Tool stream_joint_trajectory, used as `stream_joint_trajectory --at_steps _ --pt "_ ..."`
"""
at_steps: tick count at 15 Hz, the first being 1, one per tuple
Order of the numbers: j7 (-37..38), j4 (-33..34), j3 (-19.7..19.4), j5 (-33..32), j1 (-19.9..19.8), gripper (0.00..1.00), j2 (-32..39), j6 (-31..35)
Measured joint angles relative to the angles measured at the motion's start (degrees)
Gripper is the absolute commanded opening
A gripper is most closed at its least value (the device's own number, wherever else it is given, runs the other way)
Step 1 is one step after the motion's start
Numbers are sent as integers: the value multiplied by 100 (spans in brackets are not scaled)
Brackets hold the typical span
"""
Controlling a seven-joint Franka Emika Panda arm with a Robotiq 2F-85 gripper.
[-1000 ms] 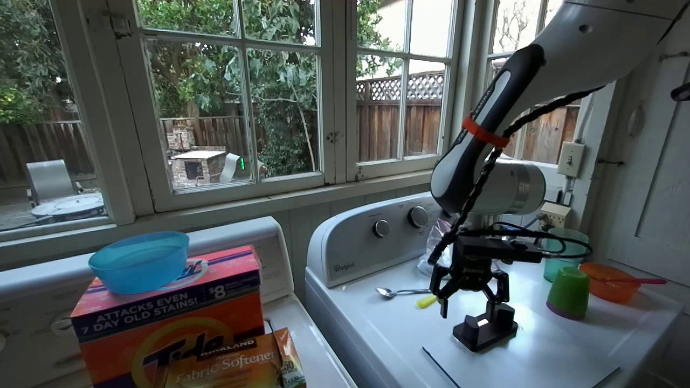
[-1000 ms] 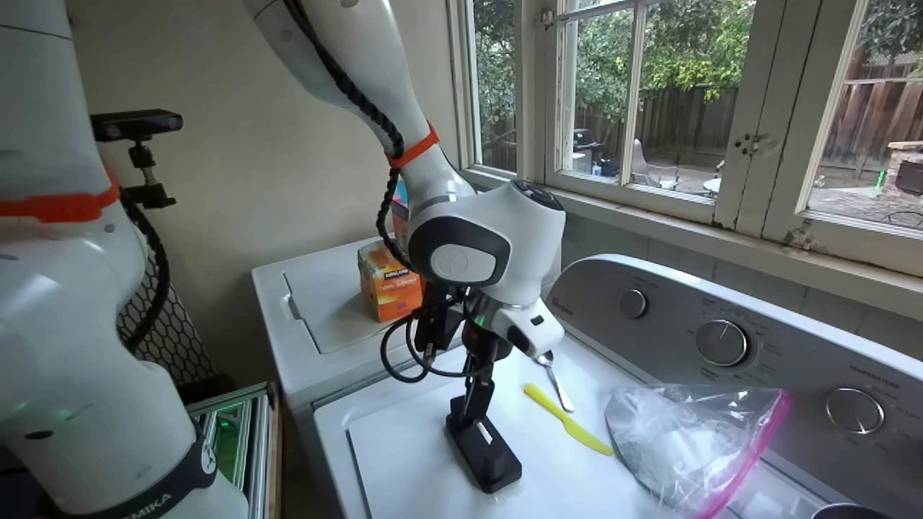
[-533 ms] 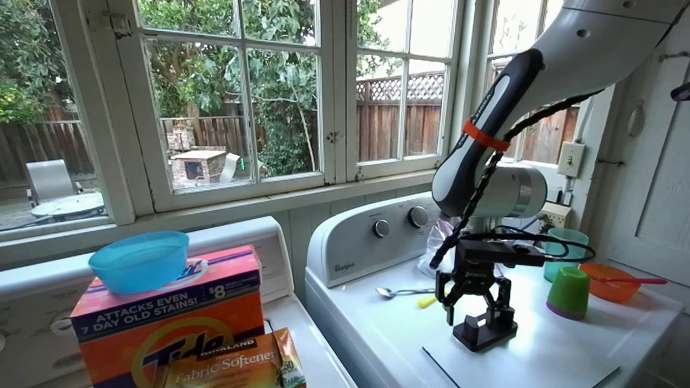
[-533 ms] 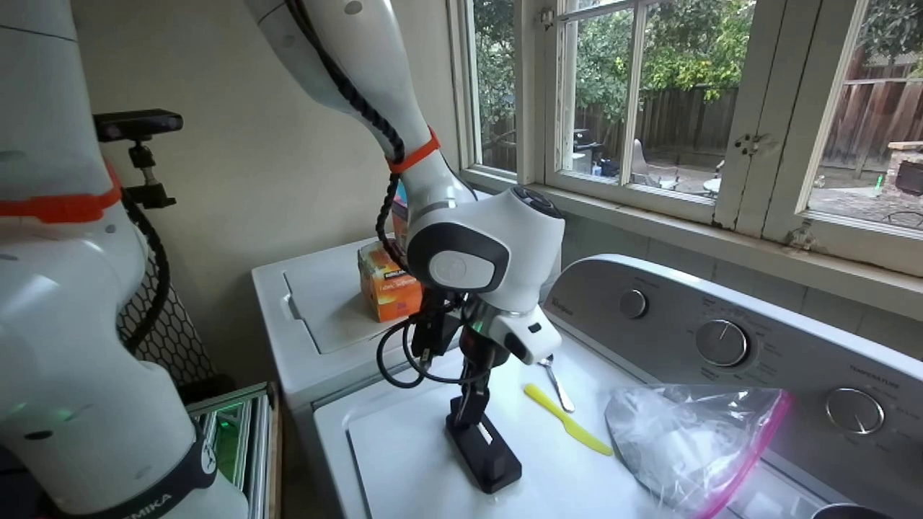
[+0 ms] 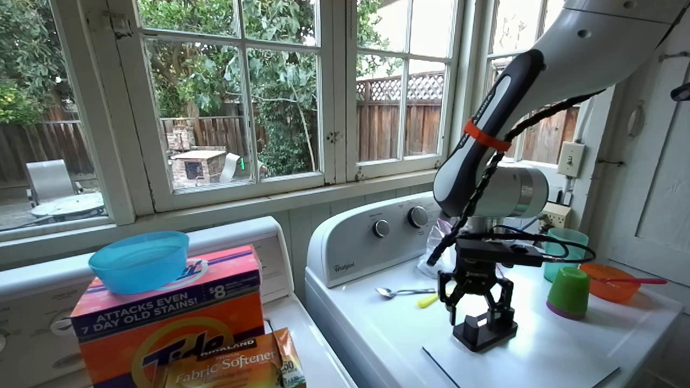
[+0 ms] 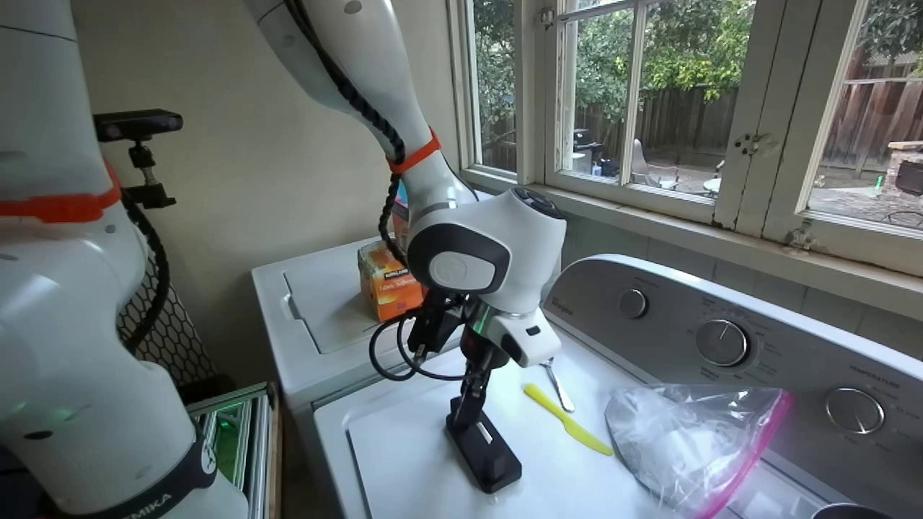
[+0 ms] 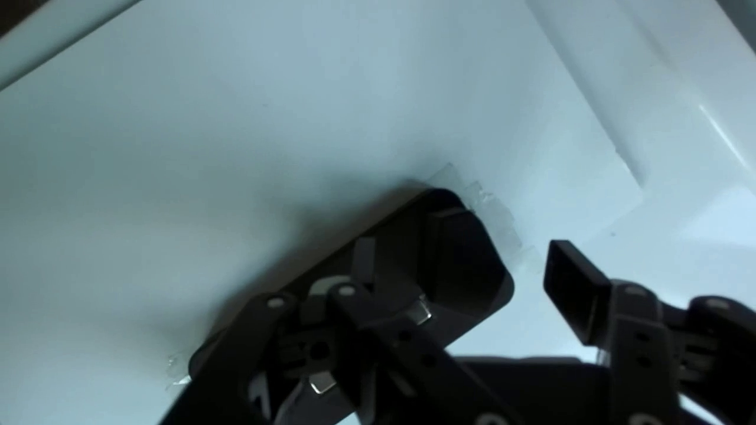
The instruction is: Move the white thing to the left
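Observation:
A black base [image 5: 484, 337] with raised blocks at its ends lies on the white machine top [image 6: 404, 432]; it also shows in the wrist view [image 7: 460, 254]. A small white strip [image 6: 484, 432] shows in the base's middle, partly hidden in the wrist view. Whether the strip is a separate piece I cannot tell. My gripper [image 5: 474, 319] points down, low at the base. In the wrist view the gripper [image 7: 466, 274] is open, with one finger over the base's middle and the other beyond its end block. Nothing shows held. Whether the fingers touch the base I cannot tell.
A yellow knife [image 6: 566, 419], a spoon [image 5: 404, 292] and a plastic bag [image 6: 692, 447] lie by the control panel. A green cup [image 5: 568, 293], an orange bowl [image 5: 614, 285] and a teal cup [image 5: 563, 253] stand behind the gripper. Clear tape [image 7: 493, 209] edges the base.
Over the last second my gripper has moved slightly down and a little along the base, then almost stopped. The black base and its white strip have not moved.

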Motion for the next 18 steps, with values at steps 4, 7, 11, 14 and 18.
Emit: stream_joint_trajectory --at_steps 4,7,11,14,18 --pt "351 0 -7 -29 4 81 0 63" --pt "532 0 -7 -30 13 74 0 165" --pt "699 0 -9 -99 39 61 0 180" --pt "811 -5 -37 -295 50 50 0 180" --pt "917 -7 -108 -502 50 17 0 180"
